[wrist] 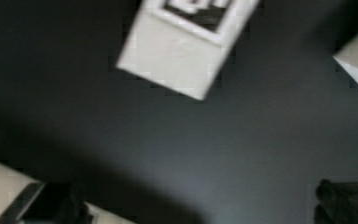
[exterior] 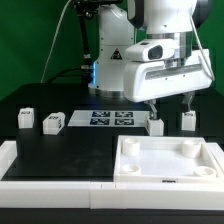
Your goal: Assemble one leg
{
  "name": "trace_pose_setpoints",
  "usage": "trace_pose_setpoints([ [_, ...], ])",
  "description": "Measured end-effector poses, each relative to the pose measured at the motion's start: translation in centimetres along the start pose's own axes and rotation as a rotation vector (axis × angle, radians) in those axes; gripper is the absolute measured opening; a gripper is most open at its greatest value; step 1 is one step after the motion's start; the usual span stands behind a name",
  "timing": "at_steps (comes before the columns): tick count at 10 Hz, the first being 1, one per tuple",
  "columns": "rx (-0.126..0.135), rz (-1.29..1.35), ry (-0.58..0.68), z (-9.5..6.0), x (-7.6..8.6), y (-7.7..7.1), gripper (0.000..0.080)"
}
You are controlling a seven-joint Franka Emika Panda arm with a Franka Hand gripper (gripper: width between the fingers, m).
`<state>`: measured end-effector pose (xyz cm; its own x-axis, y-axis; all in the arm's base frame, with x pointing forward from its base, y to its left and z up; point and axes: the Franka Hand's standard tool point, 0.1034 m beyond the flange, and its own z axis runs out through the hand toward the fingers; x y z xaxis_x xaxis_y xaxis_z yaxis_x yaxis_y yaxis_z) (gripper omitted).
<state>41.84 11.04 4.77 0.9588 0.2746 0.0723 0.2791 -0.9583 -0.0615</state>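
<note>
White leg [exterior: 156,124] stands near end effector [exterior: 170,105], apart.

marker board [exterior: 112,119] ctr of black table [exterior: 70,150] | white tray-like piece [exterior: 160,176] front, ext view's right | green backdrop [exterior: 30,40] behind

A green backdrop [exterior: 35,40] fills the space beyond the table's far edge. The table [exterior: 85,150] has a matt black top, and a white rim [exterior: 50,186] runs along its near edge. Lighting is even, with a blue glow [exterior: 93,72] near the far edge
</note>
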Motion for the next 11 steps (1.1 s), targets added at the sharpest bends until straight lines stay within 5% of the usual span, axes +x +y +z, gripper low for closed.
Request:
trace_pose_setpoints([
  [4, 0.03, 0.418, -0.004, 0.1, -0.1, -2.1, 0.0649],
  [8, 0.035, 0.426, -0.046, 0.2, -0.2, -2.1, 0.0649],
  [11, 0.048, 0.421, -0.277, 0.4, -2.1, -4.4, 0.0649],
])
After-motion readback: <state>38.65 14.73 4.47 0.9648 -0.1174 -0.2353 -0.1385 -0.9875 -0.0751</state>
